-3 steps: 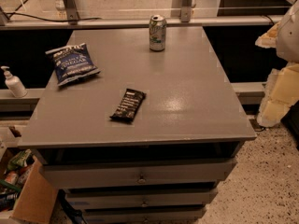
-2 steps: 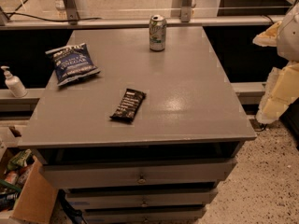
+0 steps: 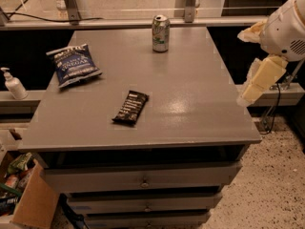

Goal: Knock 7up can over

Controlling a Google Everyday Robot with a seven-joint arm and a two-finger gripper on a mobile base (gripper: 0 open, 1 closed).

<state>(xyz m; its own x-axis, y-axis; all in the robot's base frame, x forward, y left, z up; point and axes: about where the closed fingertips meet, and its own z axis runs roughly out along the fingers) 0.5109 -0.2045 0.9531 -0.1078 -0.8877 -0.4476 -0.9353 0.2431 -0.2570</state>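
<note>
The 7up can (image 3: 161, 33) stands upright near the far edge of the grey table (image 3: 200, 99), green and silver with a silver top. My gripper (image 3: 255, 82), cream-coloured on a white arm, hangs off the table's right edge, level with the middle of the table. It is well to the right of the can and nearer the camera, not touching it. It holds nothing that I can see.
A dark blue chip bag (image 3: 74, 64) lies at the table's left. A black snack bar (image 3: 130, 108) lies near the middle front. A white pump bottle (image 3: 13, 84) stands on a ledge to the left. A cardboard box (image 3: 24, 194) sits on the floor at lower left. Drawers run below the tabletop.
My gripper and arm have moved a little left, closer to the table's right edge. The can, bag and bar have not moved.
</note>
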